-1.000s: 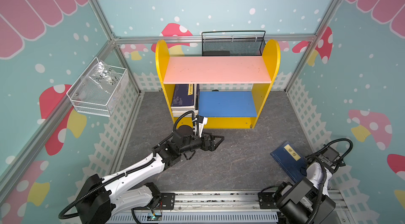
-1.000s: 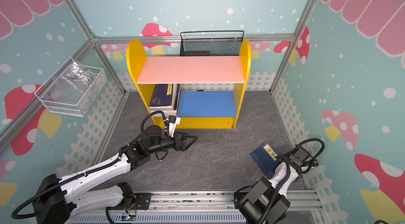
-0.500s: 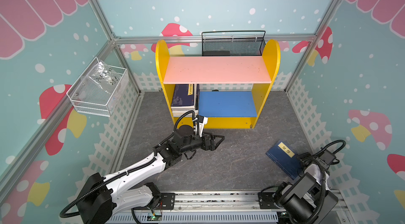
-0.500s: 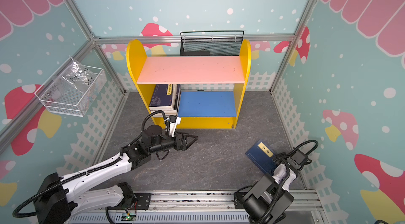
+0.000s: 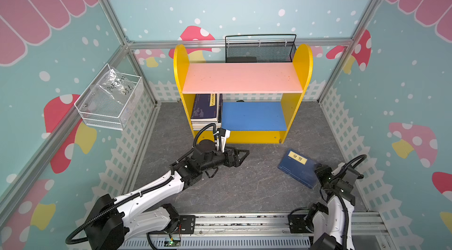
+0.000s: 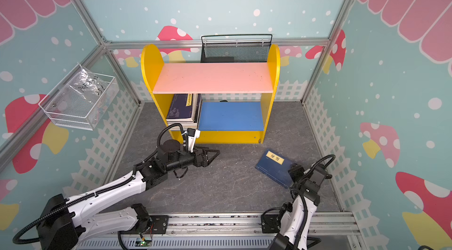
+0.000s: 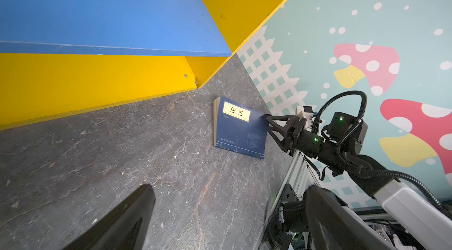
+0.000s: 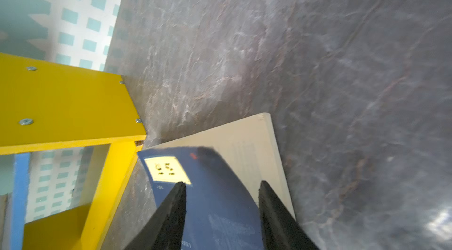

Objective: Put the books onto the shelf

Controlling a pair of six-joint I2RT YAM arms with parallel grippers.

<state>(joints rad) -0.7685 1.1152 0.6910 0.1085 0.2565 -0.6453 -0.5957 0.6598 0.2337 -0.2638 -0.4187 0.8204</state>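
A navy book [image 5: 297, 165] [image 6: 272, 165] [image 7: 239, 129] with a yellow title label lies on the grey floor at the right, in front of the shelf. My right gripper [image 5: 318, 170] [image 6: 292, 171] [image 7: 267, 124] [image 8: 221, 185] has its jaws half closed on the book's near edge. The navy cover [image 8: 215, 200] bows up between them off a cream page. The shelf [image 5: 303, 65] [image 6: 149, 65] has a pink upper board and a blue lower board. A stack of books [image 5: 206, 108] [image 6: 182, 108] lies at the left of the lower board. My left gripper [image 5: 243, 158] [image 6: 215, 154] [image 7: 228, 187] is open and empty over the floor before the shelf.
A black mesh basket [image 5: 260, 50] stands behind the shelf. A white wire basket [image 5: 110, 99] with a plastic bag hangs on the left wall. The metal rail [image 5: 244, 224] runs along the front. The right wall [image 5: 354, 138] is close beside the right arm.
The right gripper and the navy book have moved left, away from the right wall, and the jaws have narrowed on the book. The left arm has hardly moved.
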